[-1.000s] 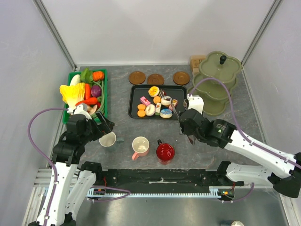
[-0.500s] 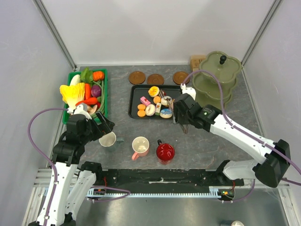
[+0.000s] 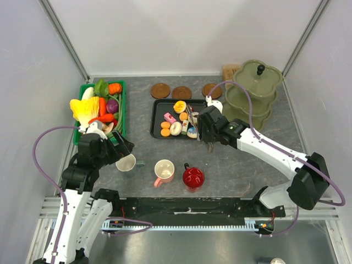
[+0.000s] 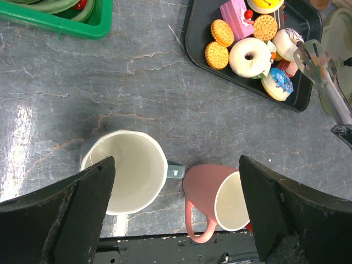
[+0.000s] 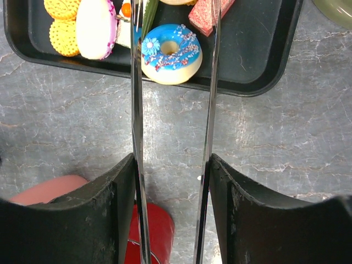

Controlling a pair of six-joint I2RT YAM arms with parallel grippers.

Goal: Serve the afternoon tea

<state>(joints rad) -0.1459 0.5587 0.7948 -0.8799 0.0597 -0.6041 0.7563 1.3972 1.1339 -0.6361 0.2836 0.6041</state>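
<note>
Right gripper (image 5: 173, 165) is clamped on the metal tongs (image 5: 136, 110), one finger pressed against the outside of each blade. The blades run parallel with a gap between them and reach out over the black tray (image 3: 155, 118). In the right wrist view the blue-iced doughnut (image 5: 170, 52) sits between the two blades at the tray's near edge; contact between blades and doughnut cannot be determined. The tray also carries a white ring doughnut (image 4: 250, 56), orange biscuits (image 4: 222, 32) and further small cakes, all lying inside its rim. Left gripper (image 4: 176, 165) is spread wide and holds nothing. The whitish mug (image 4: 124, 170) stands on the table below and beyond its fingers, which are well above it. The pink mug (image 3: 164, 169) stands just beside the whitish mug, and the red mug (image 3: 193, 177) just beyond the pink one, the three forming a row on the grey table (image 3: 236, 165) near its front edge. The green tiered stand (image 3: 253, 96) occupies the far right corner. Three brown coasters (image 3: 160, 89) lie behind the tray. The green crate (image 3: 123, 110) of toy vegetables sits at far left.
</note>
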